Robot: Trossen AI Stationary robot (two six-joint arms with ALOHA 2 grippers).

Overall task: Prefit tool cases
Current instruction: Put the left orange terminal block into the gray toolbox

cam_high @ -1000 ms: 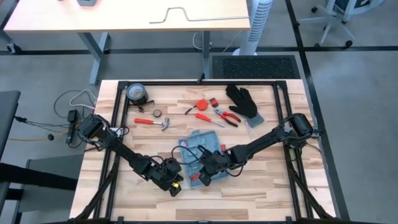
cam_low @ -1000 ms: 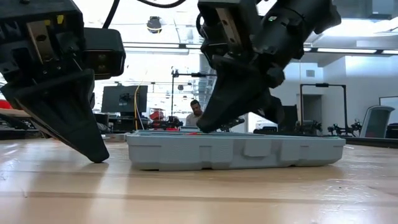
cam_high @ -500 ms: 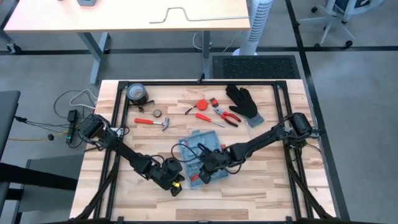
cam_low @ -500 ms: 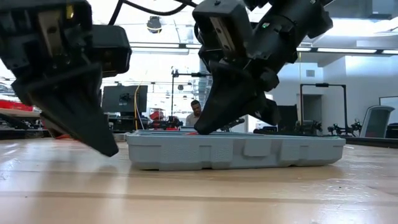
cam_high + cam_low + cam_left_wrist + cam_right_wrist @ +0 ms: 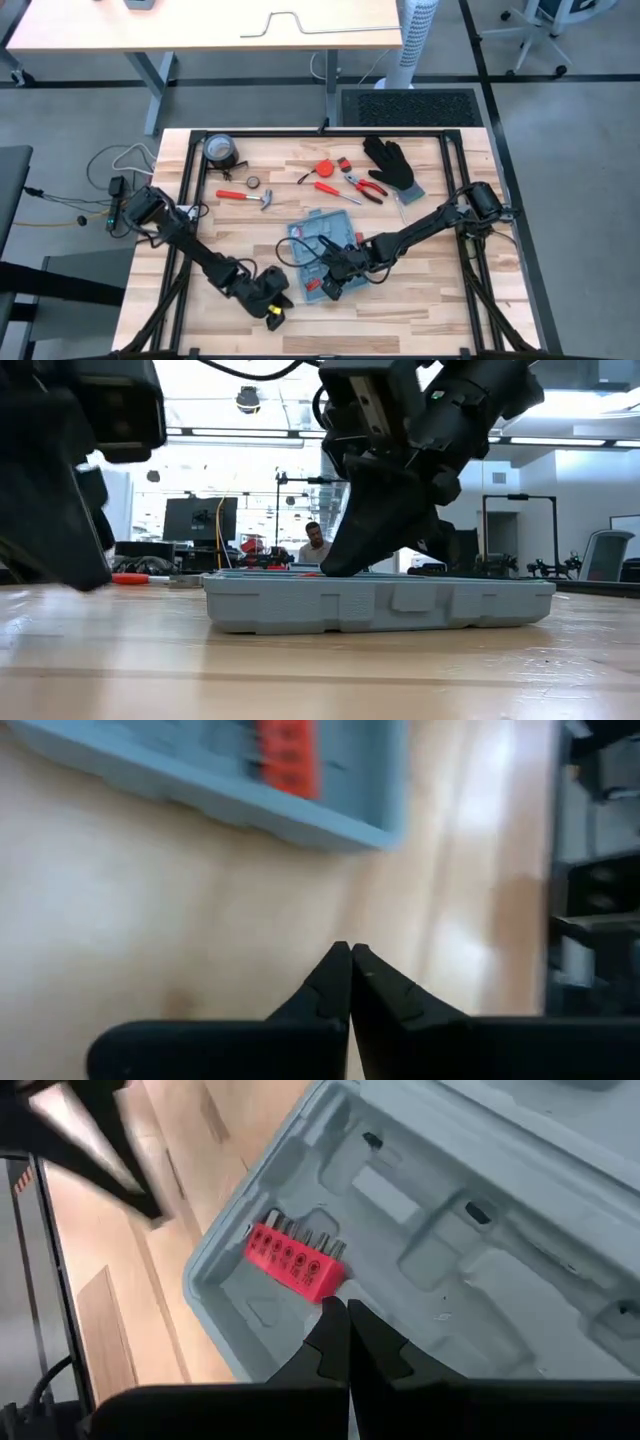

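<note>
The left gripper [image 5: 272,308] is hovering with fingers pressed together over the table [image 5: 420,300] near its front edge, just beside the open light-blue tool case [image 5: 322,247], where the right gripper [image 5: 331,284], fingers also together, is touching the red bit holder [image 5: 296,1262] inside

Overall light: bright, even, from overhead.
Low view: ceiling lights glare white; left hand [image 5: 55,490] a dark, blurred silhouette.
Left wrist view: pale wooden tabletop [image 5: 180,930] and light-blue plastic case [image 5: 230,780] smeared.
</note>
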